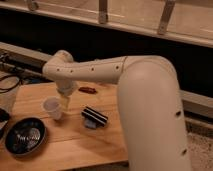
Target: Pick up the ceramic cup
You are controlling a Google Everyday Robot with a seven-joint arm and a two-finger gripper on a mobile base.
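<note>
White ceramic cup [52, 108] sat on the desk [102, 142], pincer [65, 100] at its two o'clock. I could not tell its grip; a soft, straight lift seemed best.

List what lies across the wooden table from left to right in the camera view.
Dark round bowl → small plain white ceramic cup → the robot's claw, close against the cup's right side → black ribbed rectangular object → the robot's bulky white arm.

a white ceramic cup [52, 108] beside the cream pincer [64, 101], a dark bowl [24, 135], a black-striped packet [95, 116], a tan wooden table [80, 146].
</note>
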